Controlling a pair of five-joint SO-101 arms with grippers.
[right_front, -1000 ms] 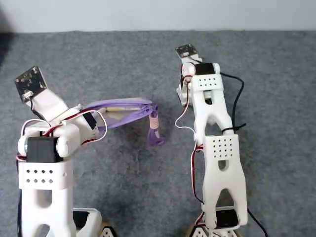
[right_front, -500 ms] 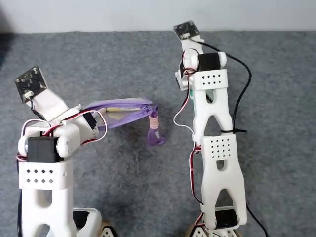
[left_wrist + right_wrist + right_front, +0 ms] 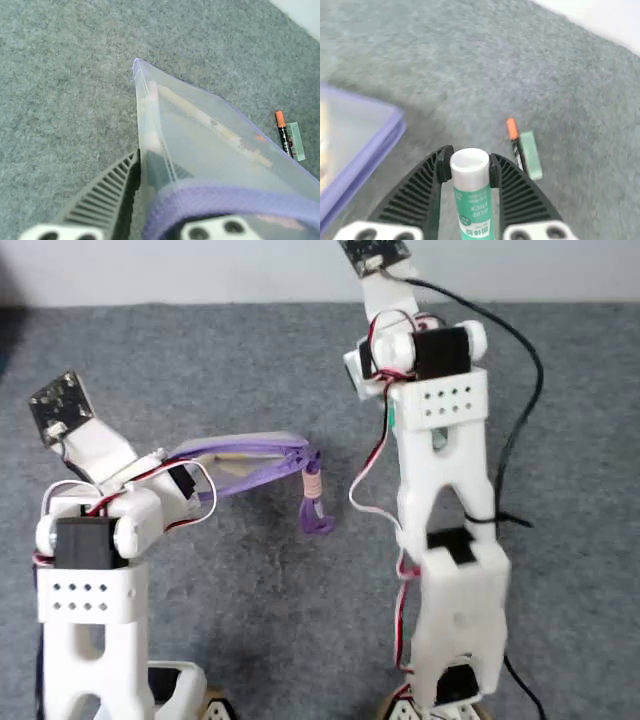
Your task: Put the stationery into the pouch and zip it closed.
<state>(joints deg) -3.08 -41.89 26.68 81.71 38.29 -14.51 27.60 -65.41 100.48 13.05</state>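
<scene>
While the left tool [image 3: 142, 167] is clamped on the purple rim of the pouch [image 3: 210, 150], holding it tilted up from the worktop [image 3: 250, 360], the right tool [image 3: 469, 162] is closed around a glue stick [image 3: 471, 200], its jaws pinching the white cap end. A marker [image 3: 514, 142] and an eraser [image 3: 531, 155] lie touching side by side on the worktop beyond it, well apart from the pouch. The task looks well short of done, and the zip is not yet closed.

I see three risks. The glue stick is round, smooth and gripped near one end, so it could pivot or slide out on the way across. The pouch is held by one lip alone — its soft mouth could sag shut, and the stick would then catch on the rim or drag the pouch out of the left tool's hold. The strap [image 3: 315, 510] hanging at the pouch's far end could also snag an incoming tool.

From the high view comes the layout: the pouch lies between the arms, with the right arm [image 3: 440, 440] raised and well apart from it. The right wrist view supplies the grip on the stick and the two loose items. The left wrist view adds, through the mesh, a pale pencil-like thing [image 3: 200, 120] already inside — what it is exactly I cannot tell.
</scene>
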